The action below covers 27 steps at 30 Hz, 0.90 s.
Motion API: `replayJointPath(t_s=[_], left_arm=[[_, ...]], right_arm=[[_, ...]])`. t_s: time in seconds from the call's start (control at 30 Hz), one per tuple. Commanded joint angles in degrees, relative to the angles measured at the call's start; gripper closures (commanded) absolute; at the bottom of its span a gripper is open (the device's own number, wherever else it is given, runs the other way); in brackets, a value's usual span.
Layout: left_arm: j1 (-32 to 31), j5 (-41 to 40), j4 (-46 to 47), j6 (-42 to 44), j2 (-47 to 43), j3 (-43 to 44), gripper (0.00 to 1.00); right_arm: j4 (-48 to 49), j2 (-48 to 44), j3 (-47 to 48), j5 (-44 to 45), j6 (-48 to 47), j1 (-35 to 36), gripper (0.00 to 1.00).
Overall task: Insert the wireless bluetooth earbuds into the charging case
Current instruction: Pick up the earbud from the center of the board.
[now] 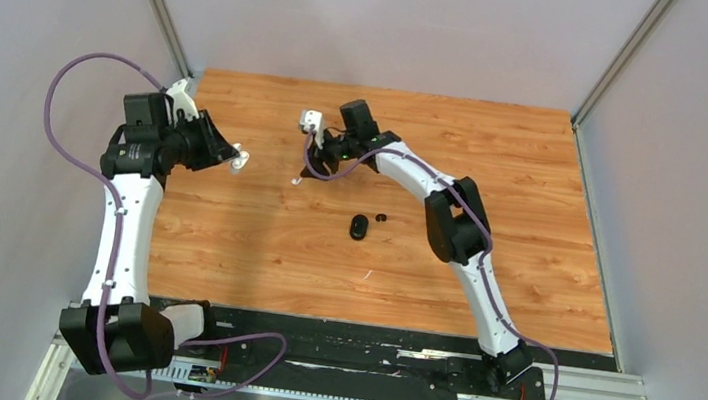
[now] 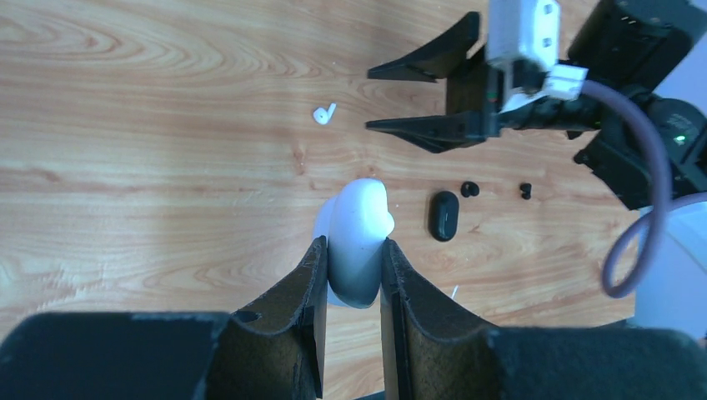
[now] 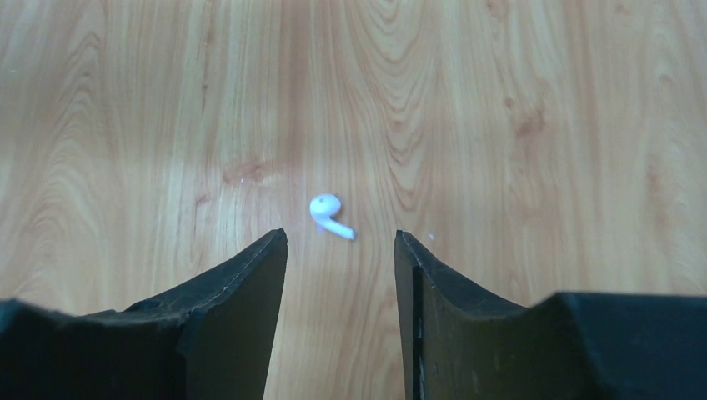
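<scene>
1. The left gripper (image 2: pixel 352 247) is pinching the white charging case (image 2: pixel 358 212), with its pads pressed against the case's two sides. It holds the case up off the wooden table (image 2: pixel 125 167), apart from the other arm. I judge it is held up so that an earbud can be brought to it. Whether the lid is open I cannot tell.
2. The right gripper (image 3: pixel 340 240) is spread and holds nothing. It points down at the table, where a white earbud (image 3: pixel 329 215) lies just ahead of the gap between its fingertips, short stem angled back toward them. The gap is wider than the earbud, which suits a straddling pick-up.
3. The black charging case (image 2: pixel 443 215) lies flat on the wood, nearer the arm bases. A black earbud (image 2: pixel 469 189) sits just beside it, and a second black earbud (image 2: pixel 525 191) lies a little further off. Nothing touches them.
4. All three earbuds in view lie loose, so the task looks early. The step in hand seems to be grasping the white earbud. It is tiny and smooth, so an off-centre squeeze could flick it away.
</scene>
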Motion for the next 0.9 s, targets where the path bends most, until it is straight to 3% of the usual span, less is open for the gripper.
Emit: replayJointPath(t_s=[0.0, 0.33, 0.47, 0.63, 0.7, 0.83, 0.87], left_arm=[[1.42, 2.28, -0.07, -1.16, -1.66, -0.87, 1.0], [1.54, 3.59, 1.68, -2.97, -3.06, -2.8, 1.0], [1.54, 3.87, 2.22, -3.37, -2.87, -3.42, 1.0], [1.54, 4.63, 3.62, -4.27, -2.11, -3.23, 1.0], [1.56, 4.94, 4.07, -4.43, -1.78, -3.16, 1.0], [1.54, 5.27, 4.82, -4.8, -1.68, -3.14, 1.0], [1.54, 5.35, 4.91, -4.78, -1.68, -3.15, 1.0]], right_arm=[[-0.42, 5.17, 6.15, 4.76, -2.6, 3.7, 0.49], [2.75, 8.03, 6.15, 12.4, 1.48, 5.38, 0.55], [2.68, 8.25, 5.6, 13.79, 0.78, 5.56, 0.64], [2.56, 8.58, 5.66, 16.44, 1.07, 5.74, 0.63], [2.12, 8.83, 5.87, 17.66, 0.6, 5.85, 0.72], [0.25, 9.08, 6.27, 19.81, 1.86, 5.6, 0.98], [-0.07, 8.41, 5.73, 19.63, 3.07, 5.39, 1.0]])
